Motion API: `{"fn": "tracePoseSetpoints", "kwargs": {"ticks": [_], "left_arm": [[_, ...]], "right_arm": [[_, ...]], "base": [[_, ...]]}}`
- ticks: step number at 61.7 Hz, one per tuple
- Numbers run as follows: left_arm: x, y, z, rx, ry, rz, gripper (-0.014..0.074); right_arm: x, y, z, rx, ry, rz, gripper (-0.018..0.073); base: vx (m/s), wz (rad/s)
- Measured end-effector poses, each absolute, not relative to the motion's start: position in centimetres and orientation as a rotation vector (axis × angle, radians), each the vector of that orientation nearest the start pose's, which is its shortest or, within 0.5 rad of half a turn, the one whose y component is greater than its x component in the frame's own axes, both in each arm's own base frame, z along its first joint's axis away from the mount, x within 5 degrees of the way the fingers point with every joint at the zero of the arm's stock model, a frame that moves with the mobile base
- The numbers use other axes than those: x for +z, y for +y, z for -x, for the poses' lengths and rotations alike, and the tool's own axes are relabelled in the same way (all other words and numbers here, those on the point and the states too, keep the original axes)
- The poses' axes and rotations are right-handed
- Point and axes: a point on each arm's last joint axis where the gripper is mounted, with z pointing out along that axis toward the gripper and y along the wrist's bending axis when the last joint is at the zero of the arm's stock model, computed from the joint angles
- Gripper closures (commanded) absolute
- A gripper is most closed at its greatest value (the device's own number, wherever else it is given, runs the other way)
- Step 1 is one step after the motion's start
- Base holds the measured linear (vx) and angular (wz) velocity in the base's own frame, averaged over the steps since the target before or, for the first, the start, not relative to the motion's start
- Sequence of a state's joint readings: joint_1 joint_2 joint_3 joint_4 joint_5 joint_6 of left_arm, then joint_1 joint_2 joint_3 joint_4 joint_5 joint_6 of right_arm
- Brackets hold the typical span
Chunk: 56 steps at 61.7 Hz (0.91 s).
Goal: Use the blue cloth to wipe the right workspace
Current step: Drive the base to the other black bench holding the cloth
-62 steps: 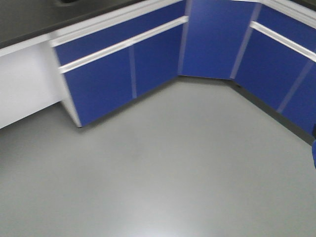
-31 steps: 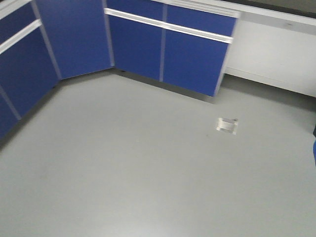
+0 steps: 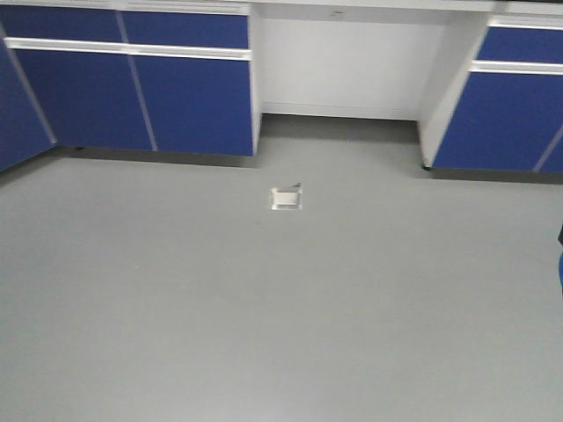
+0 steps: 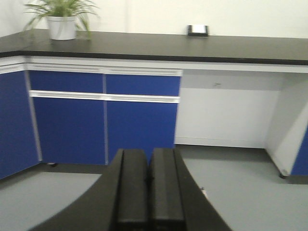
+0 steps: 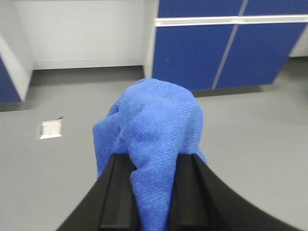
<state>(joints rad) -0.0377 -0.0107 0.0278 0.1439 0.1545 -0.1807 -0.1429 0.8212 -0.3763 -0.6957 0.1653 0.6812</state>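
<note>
The blue cloth [image 5: 154,115] bulges in rumpled folds out of my right gripper [image 5: 155,158], which is shut on it above the grey floor. A sliver of blue at the right edge of the front view may be the same cloth [image 3: 560,264]. My left gripper [image 4: 149,156] is shut, pads together, with nothing in it. Ahead of it, the right workspace [image 4: 144,45] is a long matte black countertop bearing a small outlet box [image 4: 198,31]. Both grippers hang well short of and above that countertop.
Blue cabinet doors [image 3: 189,97] flank a white kneehole [image 3: 343,66] under the counter. A small metal floor plate [image 3: 286,199] sits in the grey floor before it. A potted plant [image 4: 61,21] stands at the counter's left end.
The front view has swung from the corner cabinets to face the kneehole. The floor plate came into view and shifted left toward the centre.
</note>
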Motion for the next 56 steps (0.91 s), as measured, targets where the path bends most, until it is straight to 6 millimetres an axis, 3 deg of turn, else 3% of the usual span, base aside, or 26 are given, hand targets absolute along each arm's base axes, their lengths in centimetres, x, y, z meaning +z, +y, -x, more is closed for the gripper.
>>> {"fn": "tracePoseSetpoints", "kwargs": {"ticks": [56], "left_arm": [[19.05,-0.01,-5.65,-0.04,1.654,0.017,0.0602]], "right_arm": [[24.48,-3.4,-15.33,-0.225,2.074,-0.224,0.0559]], "base": [[0.14,-0.2]]}}
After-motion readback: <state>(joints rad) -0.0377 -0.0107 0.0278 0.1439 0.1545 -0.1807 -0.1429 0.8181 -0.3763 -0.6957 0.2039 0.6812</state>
